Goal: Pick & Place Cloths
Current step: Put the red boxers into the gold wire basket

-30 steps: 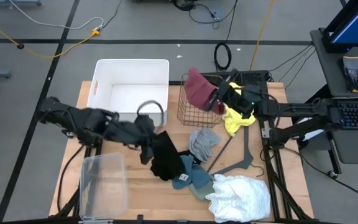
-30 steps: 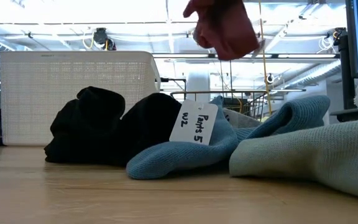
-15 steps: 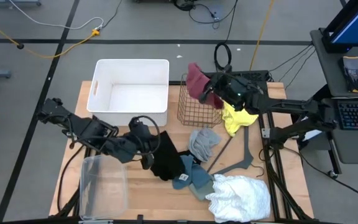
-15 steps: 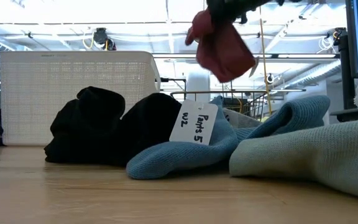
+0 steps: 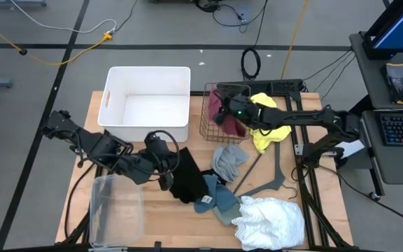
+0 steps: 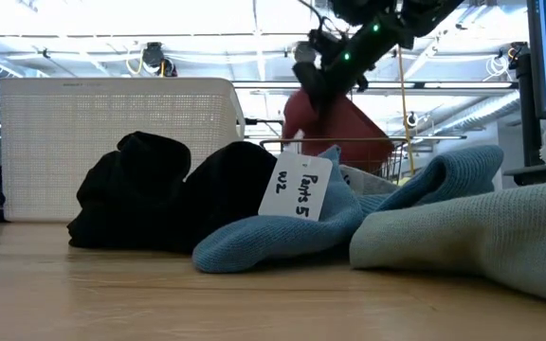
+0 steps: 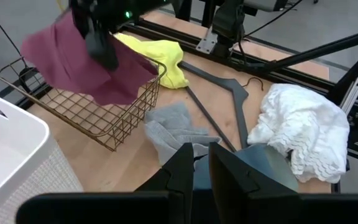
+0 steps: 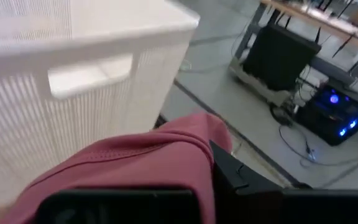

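Observation:
My right gripper [image 5: 235, 108] is above the gold wire basket [image 5: 212, 127], shut on the maroon cloth [image 5: 220, 116], which also shows in the low view [image 6: 344, 128]. My left gripper [image 5: 164, 168] is well above the left edge of the black cloth [image 5: 182, 176], its fingers nearly together [image 7: 202, 152]; it does not touch the cloth. The yellow cloth [image 5: 264, 131] lies to the right of the basket. A grey cloth [image 5: 228, 159], blue-grey ones [image 5: 217, 197] and the frilly white one [image 5: 268, 220] lie on the table. My right gripper holds the maroon cloth by its bunched upper part [image 6: 303, 102], coming from above and slanting in from the table's right. The cloth [image 8: 135, 168] covers the fingers in the wrist view, so the layers cannot be told. It hangs below the gripper, its lower end inside the basket [image 7: 92, 115].
The white plastic bin [image 5: 149, 78] stands at the far left, next to the wire basket. A clear plastic container [image 5: 114, 210] sits at the near left. The grey hanger [image 5: 270, 178] lies between the grey cloth and the table's right edge.
My right gripper has moved toward the table's left and down, carrying the maroon cloth from above the basket's right side into the basket. My left arm has drawn its elbow back while its gripper has stayed above the black cloth.

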Controlling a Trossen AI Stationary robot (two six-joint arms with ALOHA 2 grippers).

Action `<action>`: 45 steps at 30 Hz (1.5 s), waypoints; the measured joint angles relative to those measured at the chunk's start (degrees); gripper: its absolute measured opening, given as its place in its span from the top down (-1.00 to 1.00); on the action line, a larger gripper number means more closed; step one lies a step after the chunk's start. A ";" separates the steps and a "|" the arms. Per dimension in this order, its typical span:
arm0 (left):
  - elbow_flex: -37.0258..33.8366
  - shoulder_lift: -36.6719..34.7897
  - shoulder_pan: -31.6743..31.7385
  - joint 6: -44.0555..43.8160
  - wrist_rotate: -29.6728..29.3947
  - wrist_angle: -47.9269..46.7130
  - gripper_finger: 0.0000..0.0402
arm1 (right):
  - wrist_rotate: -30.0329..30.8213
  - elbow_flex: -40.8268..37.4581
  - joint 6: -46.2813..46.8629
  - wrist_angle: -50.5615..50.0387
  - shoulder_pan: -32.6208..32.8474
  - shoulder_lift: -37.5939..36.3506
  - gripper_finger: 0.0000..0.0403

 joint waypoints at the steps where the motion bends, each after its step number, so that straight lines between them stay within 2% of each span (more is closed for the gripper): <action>1: 0.00 -0.02 0.00 -0.02 0.00 0.02 0.74 | -0.02 0.00 0.02 -0.42 0.02 0.50 1.00; 4: 0.00 -0.01 0.00 -0.10 0.00 0.00 0.74 | -1.23 0.00 1.14 -3.22 -0.15 1.45 1.00; 8: 0.00 0.00 0.00 -0.10 0.00 0.04 0.75 | -6.30 0.00 4.44 -6.40 -1.43 3.32 1.00; 16: 0.00 0.00 -0.01 -0.10 0.02 0.39 0.74 | -12.16 0.04 7.34 -7.61 -4.64 8.79 1.00; 26: 0.00 0.00 0.00 0.06 0.05 0.46 0.74 | -17.00 0.02 5.91 -9.09 -7.20 12.61 0.98; 37: 0.00 0.00 -0.01 0.11 0.11 0.46 0.74 | -18.19 0.03 -1.84 -9.17 -7.70 13.53 0.96; 40: 0.00 0.00 0.00 0.31 0.11 0.47 0.75 | -20.51 0.04 -3.33 -9.70 -8.10 13.55 0.96; 45: 0.00 0.00 -0.02 0.29 0.15 0.48 0.75 | -22.61 0.02 -2.35 -10.20 -8.59 13.55 0.80</action>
